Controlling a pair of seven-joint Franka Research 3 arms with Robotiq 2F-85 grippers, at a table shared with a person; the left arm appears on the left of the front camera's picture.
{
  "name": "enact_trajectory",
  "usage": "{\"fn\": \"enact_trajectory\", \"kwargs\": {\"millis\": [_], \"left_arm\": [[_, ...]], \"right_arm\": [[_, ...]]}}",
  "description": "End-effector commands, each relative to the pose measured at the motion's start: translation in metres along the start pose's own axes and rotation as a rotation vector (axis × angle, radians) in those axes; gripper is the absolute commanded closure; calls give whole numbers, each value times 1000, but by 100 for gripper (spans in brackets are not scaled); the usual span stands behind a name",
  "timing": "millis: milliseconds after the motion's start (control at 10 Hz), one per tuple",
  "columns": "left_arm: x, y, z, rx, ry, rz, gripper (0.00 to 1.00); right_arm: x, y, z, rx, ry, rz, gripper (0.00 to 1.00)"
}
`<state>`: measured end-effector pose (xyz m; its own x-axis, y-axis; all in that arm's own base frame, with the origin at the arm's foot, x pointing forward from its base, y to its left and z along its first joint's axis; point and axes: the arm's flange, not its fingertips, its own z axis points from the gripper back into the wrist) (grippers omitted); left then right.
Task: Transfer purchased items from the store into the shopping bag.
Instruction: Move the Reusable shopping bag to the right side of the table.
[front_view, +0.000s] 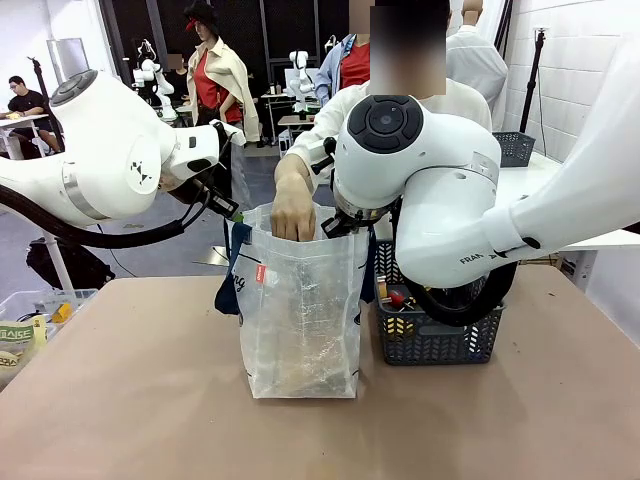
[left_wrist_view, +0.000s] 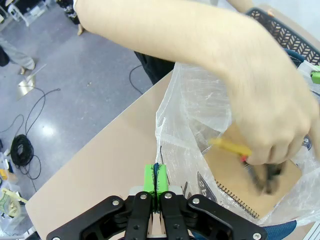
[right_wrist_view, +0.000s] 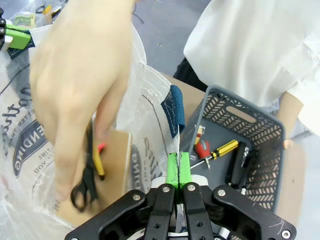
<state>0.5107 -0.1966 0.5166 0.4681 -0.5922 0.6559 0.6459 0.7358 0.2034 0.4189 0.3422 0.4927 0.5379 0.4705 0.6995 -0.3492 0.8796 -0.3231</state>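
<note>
The frosted shopping bag stands upright mid-table, held wide at its mouth. My left gripper is shut on the bag's left rim, green pads pinched together on it. At the right rim, by the navy handle, my right gripper is also shut. A person's hand reaches down into the bag with black scissors and a yellow-handled tool. A brown spiral notebook lies inside the bag.
A dark grey lattice basket stands right of the bag; in it lie a red and yellow screwdriver and dark tools. A clear bin with packets sits at the table's left edge.
</note>
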Motion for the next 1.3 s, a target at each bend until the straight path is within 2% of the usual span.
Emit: {"fn": "enact_trajectory", "kwargs": {"millis": [0,1200], "left_arm": [[4,1,0,-1,2,1,100],[4,1,0,-1,2,1,100]], "right_arm": [[2,-2,3,11,8,-8,100],[2,-2,3,11,8,-8,100]]}}
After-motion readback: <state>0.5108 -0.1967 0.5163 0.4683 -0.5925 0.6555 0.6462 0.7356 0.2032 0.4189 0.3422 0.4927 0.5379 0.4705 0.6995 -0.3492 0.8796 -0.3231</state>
